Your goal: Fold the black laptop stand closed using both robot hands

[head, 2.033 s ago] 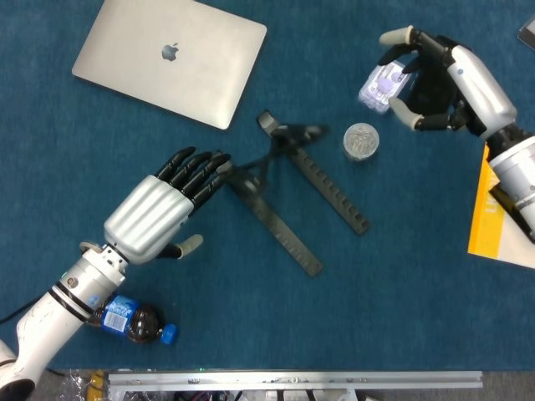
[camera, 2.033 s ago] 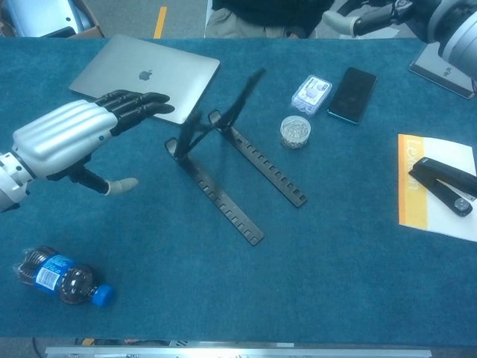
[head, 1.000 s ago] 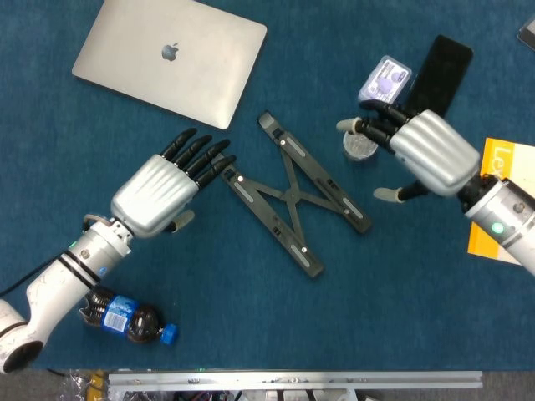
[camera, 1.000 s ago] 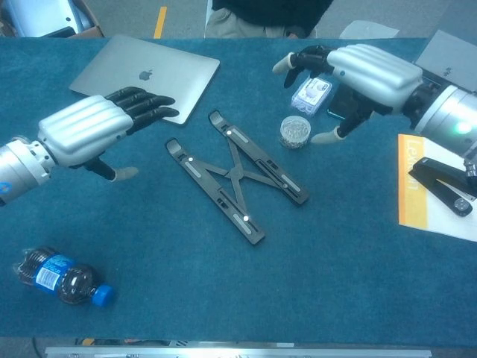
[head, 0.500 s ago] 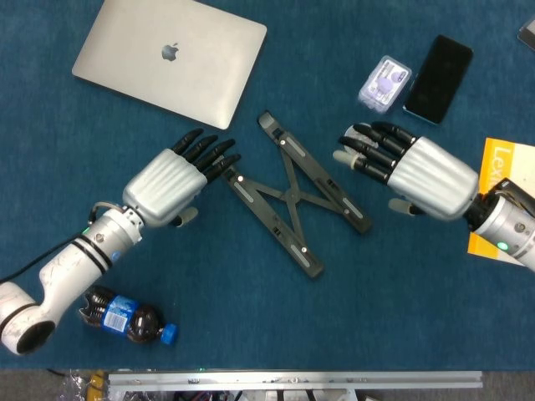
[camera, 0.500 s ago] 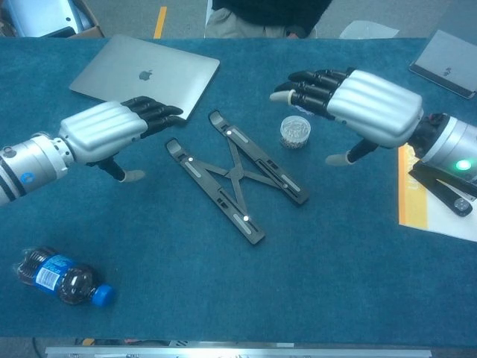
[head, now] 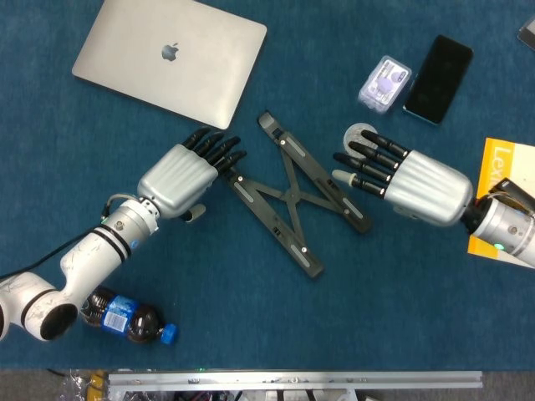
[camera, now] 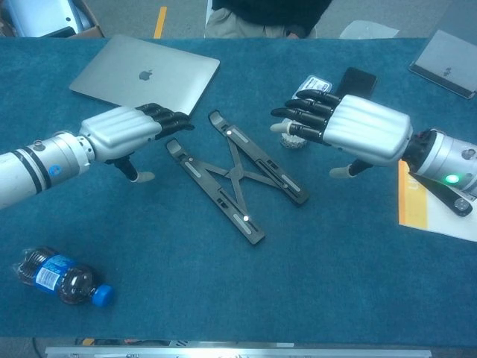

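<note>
The black X-braced laptop stand point(head: 288, 196) lies flat on the blue table point(head: 251, 317); the left hand point(head: 191, 171) and right hand point(head: 410, 184) flank it, fingers extended, empty, seemingly poised to press its rails together.

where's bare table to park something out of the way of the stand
Widest bare patch: the near side, between the laptop stand, the bottle and the yellow booklet. Another lies left of the laptop. Crowded: far right, around the small jar, packet and phone.
</note>
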`<move>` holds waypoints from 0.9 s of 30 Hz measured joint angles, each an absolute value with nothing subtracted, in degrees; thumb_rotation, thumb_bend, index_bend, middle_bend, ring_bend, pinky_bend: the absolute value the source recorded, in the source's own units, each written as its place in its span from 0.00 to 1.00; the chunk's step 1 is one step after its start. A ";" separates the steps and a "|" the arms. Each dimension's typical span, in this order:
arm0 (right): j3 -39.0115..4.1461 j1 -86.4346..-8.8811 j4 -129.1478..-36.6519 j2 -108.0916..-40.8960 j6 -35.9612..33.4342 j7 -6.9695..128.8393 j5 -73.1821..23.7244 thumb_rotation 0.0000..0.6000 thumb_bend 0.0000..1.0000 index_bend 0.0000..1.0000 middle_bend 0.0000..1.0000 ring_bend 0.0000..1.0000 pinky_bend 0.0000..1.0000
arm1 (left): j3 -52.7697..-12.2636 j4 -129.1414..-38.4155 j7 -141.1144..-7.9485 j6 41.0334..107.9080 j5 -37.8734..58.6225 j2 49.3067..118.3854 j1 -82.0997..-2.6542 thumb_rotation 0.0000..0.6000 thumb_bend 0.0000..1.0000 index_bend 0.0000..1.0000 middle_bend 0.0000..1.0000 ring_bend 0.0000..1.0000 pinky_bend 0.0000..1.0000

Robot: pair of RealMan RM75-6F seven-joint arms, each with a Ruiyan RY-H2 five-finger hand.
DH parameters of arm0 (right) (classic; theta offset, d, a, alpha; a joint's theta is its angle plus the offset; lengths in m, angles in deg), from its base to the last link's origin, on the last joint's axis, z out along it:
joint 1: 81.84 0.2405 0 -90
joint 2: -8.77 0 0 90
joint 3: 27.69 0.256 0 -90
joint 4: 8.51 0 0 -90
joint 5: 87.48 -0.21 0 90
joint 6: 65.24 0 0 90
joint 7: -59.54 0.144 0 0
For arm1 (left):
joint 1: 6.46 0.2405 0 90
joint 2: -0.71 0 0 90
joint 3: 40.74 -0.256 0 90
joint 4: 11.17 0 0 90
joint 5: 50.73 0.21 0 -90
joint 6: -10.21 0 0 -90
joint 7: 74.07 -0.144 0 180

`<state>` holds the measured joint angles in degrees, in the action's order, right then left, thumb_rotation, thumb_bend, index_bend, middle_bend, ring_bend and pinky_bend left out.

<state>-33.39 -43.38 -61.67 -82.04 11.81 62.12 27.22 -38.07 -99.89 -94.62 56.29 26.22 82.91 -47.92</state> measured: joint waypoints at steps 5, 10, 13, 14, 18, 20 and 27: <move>-34.13 -42.75 -55.16 -86.23 13.32 62.27 28.08 1.00 0.00 0.00 0.00 0.00 0.06 | -37.94 -100.09 -95.23 55.92 24.10 83.48 -48.36 1.00 0.26 0.00 0.00 0.00 0.01; -34.86 -42.16 -50.37 -89.90 13.68 62.93 28.03 1.00 0.00 0.00 0.00 0.00 0.06 | -37.80 -100.08 -95.45 55.66 22.11 84.13 -48.64 1.00 0.26 0.00 0.00 0.00 0.00; -35.16 -41.88 -48.49 -91.40 13.84 63.11 27.79 1.00 0.00 0.00 0.00 0.00 0.06 | -37.67 -100.05 -95.41 55.23 20.51 84.57 -48.94 1.00 0.26 0.00 0.00 0.00 0.00; -35.29 -41.76 -47.84 -91.90 13.87 63.14 27.66 1.00 0.00 0.00 0.00 0.00 0.06 | -37.65 -100.04 -95.47 55.11 20.00 84.81 -49.08 1.00 0.26 0.00 0.00 0.00 0.00; -35.55 -41.48 -46.76 -92.75 13.90 63.19 27.26 1.00 0.00 0.00 0.00 0.00 0.06 | -37.63 -99.97 -95.71 55.03 19.22 85.33 -49.34 1.00 0.26 0.00 0.00 0.00 0.00; -35.64 -41.25 -46.07 -93.31 13.73 63.06 27.06 1.00 0.00 0.00 0.00 0.00 0.05 | -37.54 -99.89 -95.61 54.95 18.52 85.82 -49.45 1.00 0.26 0.00 0.00 0.00 0.00; -36.25 -40.41 -42.75 -96.12 13.53 62.30 26.72 1.00 0.00 0.00 0.00 0.00 0.05 | -36.95 -98.54 -94.08 54.17 15.41 87.95 -50.17 1.00 0.26 0.00 0.00 0.00 0.00</move>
<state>-36.25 -40.41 -42.75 -96.12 13.53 62.30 26.72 -36.95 -98.54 -94.08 54.17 15.41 87.95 -50.17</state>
